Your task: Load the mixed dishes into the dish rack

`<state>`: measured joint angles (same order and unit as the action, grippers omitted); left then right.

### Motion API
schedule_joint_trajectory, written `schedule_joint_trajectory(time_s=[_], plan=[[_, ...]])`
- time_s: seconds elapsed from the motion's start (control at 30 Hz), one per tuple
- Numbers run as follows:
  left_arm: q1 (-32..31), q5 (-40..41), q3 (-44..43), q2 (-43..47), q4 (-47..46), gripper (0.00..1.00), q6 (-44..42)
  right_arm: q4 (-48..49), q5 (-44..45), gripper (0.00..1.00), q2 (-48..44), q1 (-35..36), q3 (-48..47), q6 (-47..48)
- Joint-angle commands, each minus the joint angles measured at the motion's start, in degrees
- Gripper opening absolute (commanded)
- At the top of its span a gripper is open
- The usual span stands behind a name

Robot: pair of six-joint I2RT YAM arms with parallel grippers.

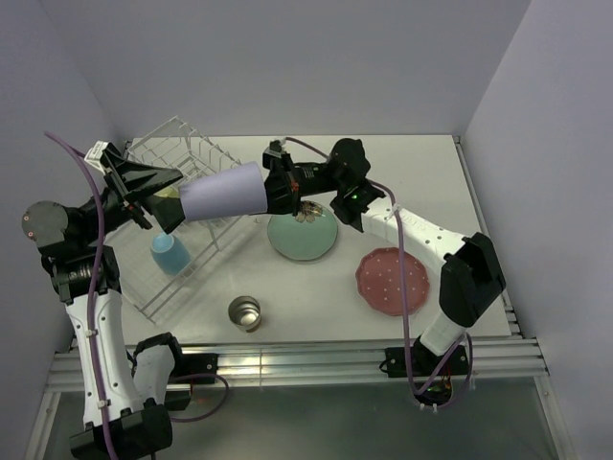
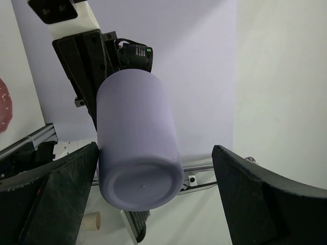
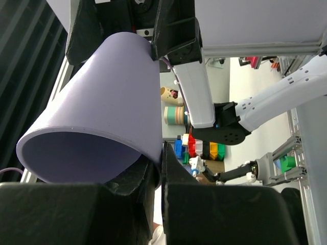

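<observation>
The right arm's fingers (image 3: 219,209) are pinching the rim of the lavender cup (image 1: 222,195), holding it sideways over the dish rack (image 1: 177,139), while the left arm's fingers (image 2: 255,199) are flanking its base, spread wide.

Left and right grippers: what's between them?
The lavender cup, sideways: right gripper shut on its rim, base inside the open left gripper. Top external view shows it.

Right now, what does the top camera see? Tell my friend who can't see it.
The right claw holds a lavender cup sideways, its bottom toward the open left claw, above a white dish rack holding a light blue mug. A green plate, pink dotted plate and metal cup sit on the table.
</observation>
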<state>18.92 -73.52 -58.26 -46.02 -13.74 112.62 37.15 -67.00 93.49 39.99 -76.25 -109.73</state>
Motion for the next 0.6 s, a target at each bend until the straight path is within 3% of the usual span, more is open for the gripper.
schedule_joint_trajectory(time_s=[0.0,0.4,0.57], plan=[[-0.2,-0.8,-1.6,0.1,-5.2,0.99,5.1,1.0,0.1,0.00,1.6,0.4,-3.2,-0.2],[-0.6,-1.7,-5.7,0.1,11.2,0.97,-8.7,-11.0,1.6,0.00,3.7,0.6,-10.0,5.0],[-0.5,-1.6,-6.3,-0.4,11.7,0.94,-9.9,-12.1,2.1,0.00,4.2,1.1,-10.8,5.7]])
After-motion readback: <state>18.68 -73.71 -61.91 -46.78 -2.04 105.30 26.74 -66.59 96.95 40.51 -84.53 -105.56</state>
